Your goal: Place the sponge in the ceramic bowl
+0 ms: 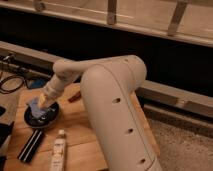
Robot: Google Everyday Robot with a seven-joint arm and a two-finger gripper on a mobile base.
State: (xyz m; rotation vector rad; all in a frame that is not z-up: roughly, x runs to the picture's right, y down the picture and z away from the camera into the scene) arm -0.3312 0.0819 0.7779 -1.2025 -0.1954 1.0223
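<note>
The ceramic bowl (44,120), dark and glossy, sits on the wooden table near its left side. My gripper (42,103) hangs directly over the bowl at the end of the white arm, pointing down into it. It is opening on the sponge (35,107), a small pale blue pad that dangles from the fingertips low over the bowl's inside. I cannot tell whether the sponge touches the bowl's bottom.
A flat black bar (31,145) and a white tube (58,150) lie in front of the bowl. A small red-brown tool (75,97) lies behind it. Black cables (12,82) run at the far left. The robot's bulky white body (117,115) covers the wooden table's (75,127) right part.
</note>
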